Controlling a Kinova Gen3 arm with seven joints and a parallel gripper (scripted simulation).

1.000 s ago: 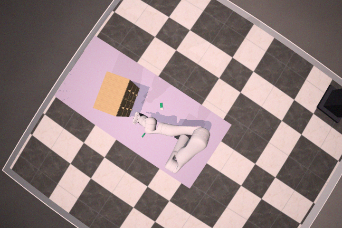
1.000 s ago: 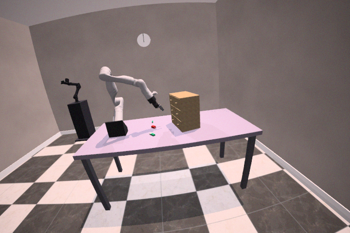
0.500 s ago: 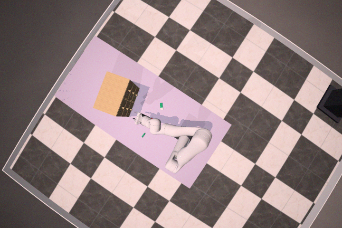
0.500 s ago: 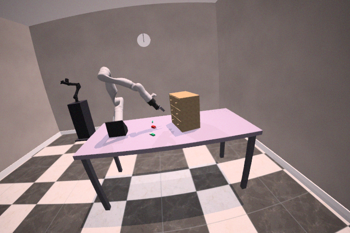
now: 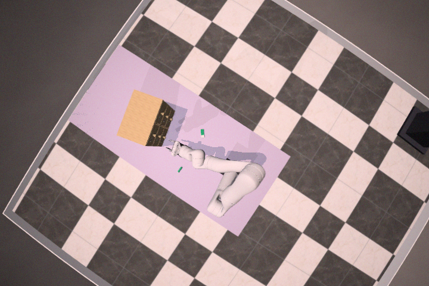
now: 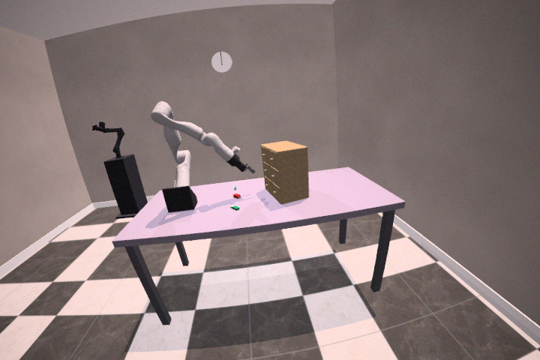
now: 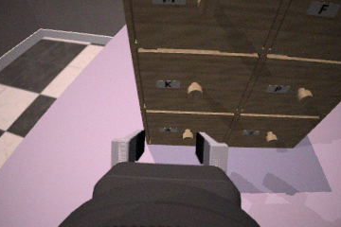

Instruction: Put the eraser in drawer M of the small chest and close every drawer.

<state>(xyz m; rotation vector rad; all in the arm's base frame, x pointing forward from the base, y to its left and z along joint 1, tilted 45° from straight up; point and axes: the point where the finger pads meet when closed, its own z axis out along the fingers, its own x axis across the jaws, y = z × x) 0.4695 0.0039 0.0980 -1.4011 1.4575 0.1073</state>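
The eraser, seemingly the green block with a white end (image 5: pixel 202 133) (image 6: pixel 235 207), lies on the table in front of the chest. The wooden chest (image 5: pixel 139 118) (image 6: pixel 294 174) stands upright with two columns of drawers, which all look pushed in. The drawer marked M (image 7: pixel 178 30) is in the left column above K, partly cut off by the top of the wrist view. My gripper (image 5: pixel 168 144) (image 6: pixel 251 169) (image 7: pixel 170 142) is open and empty, raised above the table in front of the chest's left column, short of the knobs.
A thin green piece (image 5: pixel 180 169) (image 6: pixel 235 187) and a red block (image 6: pixel 236 195) lie on the table (image 5: pixel 103 77) (image 6: pixel 338 195). The arm hides the red block in the top view. A black box (image 6: pixel 179 199) is near the arm's base. The K knob (image 7: pixel 194 89) sticks out below M.
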